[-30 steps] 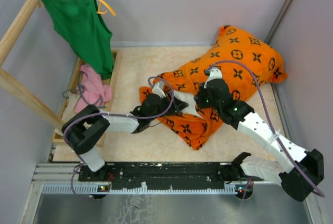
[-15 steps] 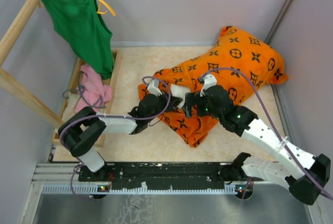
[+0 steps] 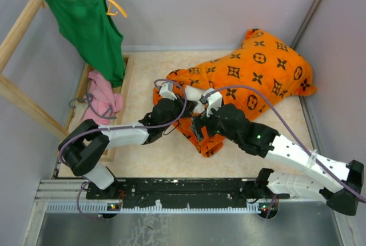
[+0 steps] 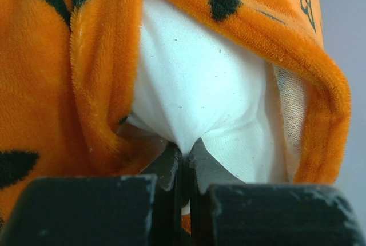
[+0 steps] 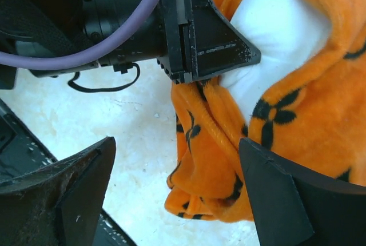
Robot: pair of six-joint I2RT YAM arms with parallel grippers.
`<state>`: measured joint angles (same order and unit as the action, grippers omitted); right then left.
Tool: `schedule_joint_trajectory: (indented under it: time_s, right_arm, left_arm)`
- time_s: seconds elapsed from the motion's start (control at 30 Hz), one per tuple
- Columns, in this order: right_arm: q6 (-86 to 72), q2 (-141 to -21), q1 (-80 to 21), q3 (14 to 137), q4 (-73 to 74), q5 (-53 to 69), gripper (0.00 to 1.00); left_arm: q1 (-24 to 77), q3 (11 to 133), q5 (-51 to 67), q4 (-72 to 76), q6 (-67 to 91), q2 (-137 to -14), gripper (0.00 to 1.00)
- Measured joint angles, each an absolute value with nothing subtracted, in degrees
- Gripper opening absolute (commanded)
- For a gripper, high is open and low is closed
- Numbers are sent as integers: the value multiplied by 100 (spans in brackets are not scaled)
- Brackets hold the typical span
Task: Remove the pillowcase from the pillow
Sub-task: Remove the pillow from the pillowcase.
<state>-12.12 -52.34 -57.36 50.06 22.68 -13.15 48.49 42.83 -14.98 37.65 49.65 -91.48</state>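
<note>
The orange pillowcase with black motifs lies across the back right of the table, its open end bunched toward the middle. A corner of the white pillow pokes out of that opening. My left gripper is shut on this pillow corner; in the left wrist view the white pillow is pinched in the left gripper, with pillowcase folded back around it. My right gripper stands open just in front. In the right wrist view the right gripper straddles the bunched pillowcase hem below the pillow without gripping it.
A green tank top hangs from a yellow hanger on a wooden frame at the back left. A pink cloth lies in a wooden tray below it. Grey walls close in the back and sides. The arms' mounting rail runs along the near edge.
My left gripper closed on the exposed pillow corner. My right gripper let go, opened wide and moved left and nearer, over the bunched hem. The pillowcase and pillow shifted a little left.
</note>
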Motion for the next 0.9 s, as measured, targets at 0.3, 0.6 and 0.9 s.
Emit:
schedule_joint_trajectory:
  time_s: [0.3,0.6,0.9]
  right_arm:
    - [-766,-5649,-5286,4700,1658,-589,58]
    - [-871,-6090,-5074,4676,1216,-746,56]
    - [-1140,-6423,-5183,4460,926,-834,28]
  left_arm:
    - [4849,4237,-1525,3774,4965,-9067,0]
    - [4849,4053,-1653,3750,4901,-8576,0]
    - [4849,4007,-1900,3677,4604,-8346,0]
